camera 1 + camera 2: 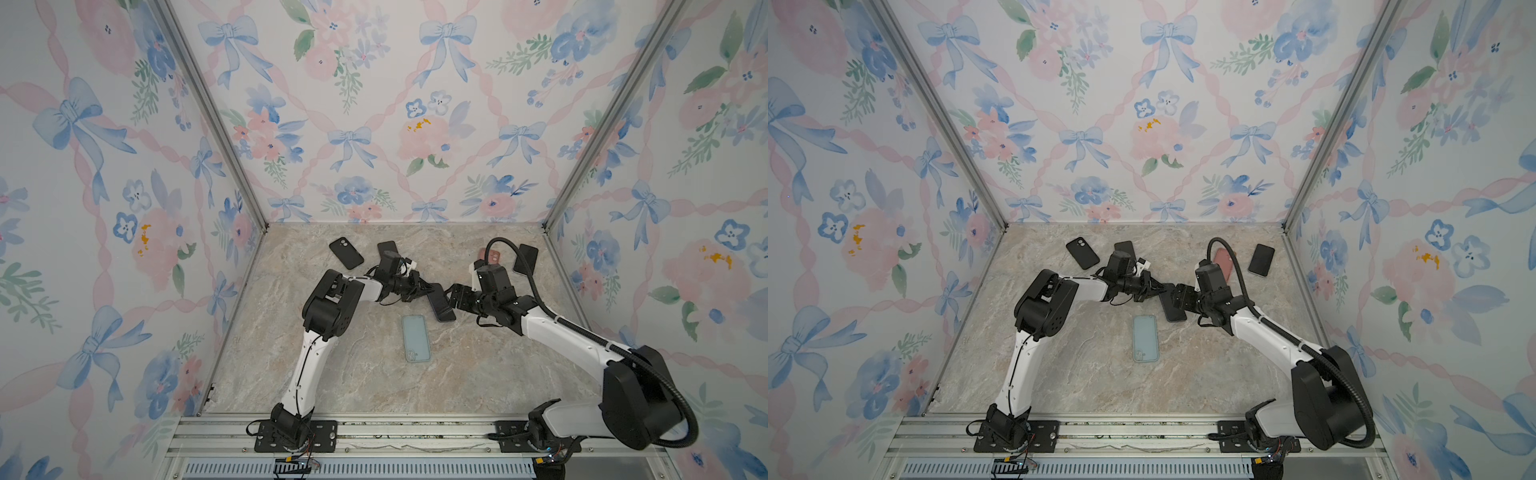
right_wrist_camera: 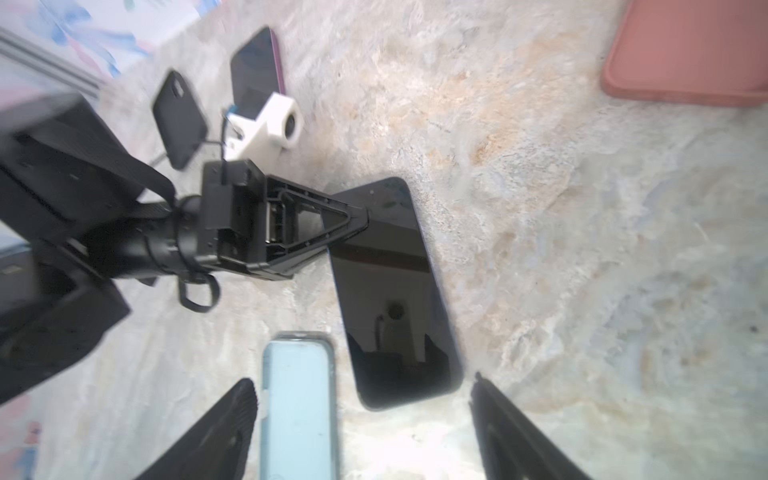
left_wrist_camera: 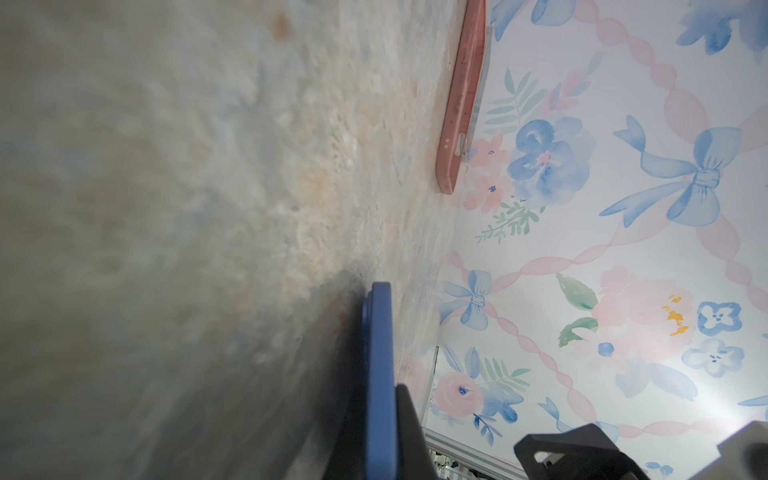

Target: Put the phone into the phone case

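Right wrist view: pinching the phone (image 2: 395, 299) beside the phone case (image 2: 297, 399) with left gripper (image 2: 361, 220); hovering right gripper (image 2: 361, 378), jaws spread, nearby.

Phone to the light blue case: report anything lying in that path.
Nothing visible does. The phone, clamped at one end by the left gripper, sits right beside the case with only bare tabletop between them.
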You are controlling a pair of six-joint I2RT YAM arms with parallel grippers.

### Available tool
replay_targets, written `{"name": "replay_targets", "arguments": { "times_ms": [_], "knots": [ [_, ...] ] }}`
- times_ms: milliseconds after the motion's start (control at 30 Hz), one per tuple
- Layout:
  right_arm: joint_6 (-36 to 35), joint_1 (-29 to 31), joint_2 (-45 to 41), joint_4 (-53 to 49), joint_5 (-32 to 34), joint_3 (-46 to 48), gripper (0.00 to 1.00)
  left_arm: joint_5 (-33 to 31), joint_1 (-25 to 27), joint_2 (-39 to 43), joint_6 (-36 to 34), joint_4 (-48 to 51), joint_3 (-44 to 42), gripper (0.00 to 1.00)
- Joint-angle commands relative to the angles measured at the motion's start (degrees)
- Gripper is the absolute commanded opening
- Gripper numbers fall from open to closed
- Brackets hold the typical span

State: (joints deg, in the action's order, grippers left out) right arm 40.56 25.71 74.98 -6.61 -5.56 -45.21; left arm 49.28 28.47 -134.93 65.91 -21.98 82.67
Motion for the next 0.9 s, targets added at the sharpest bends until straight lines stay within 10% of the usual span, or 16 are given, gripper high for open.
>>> {"name": "replay_targets", "arguments": {
  "times_ms": [0,433,867],
  "knots": [
    [20.0,0.5,-5.5,8.8,-1.1,7.4,0.81,-0.7,-0.1,4.4,4.5,-6.5,-2.6,0.00],
    [45.7,-0.6,-19.3,32.7,0.8,27.0,0.78,-1.0,0.5,8.2,19.3,-27.4,-10.3,0.00],
    [48.5,0.3,-8.9,62.1,2.5,34.9,0.63,-2.2,1.5,10.0,28.1,-37.0,-12.6,0.00]
  ]
}}
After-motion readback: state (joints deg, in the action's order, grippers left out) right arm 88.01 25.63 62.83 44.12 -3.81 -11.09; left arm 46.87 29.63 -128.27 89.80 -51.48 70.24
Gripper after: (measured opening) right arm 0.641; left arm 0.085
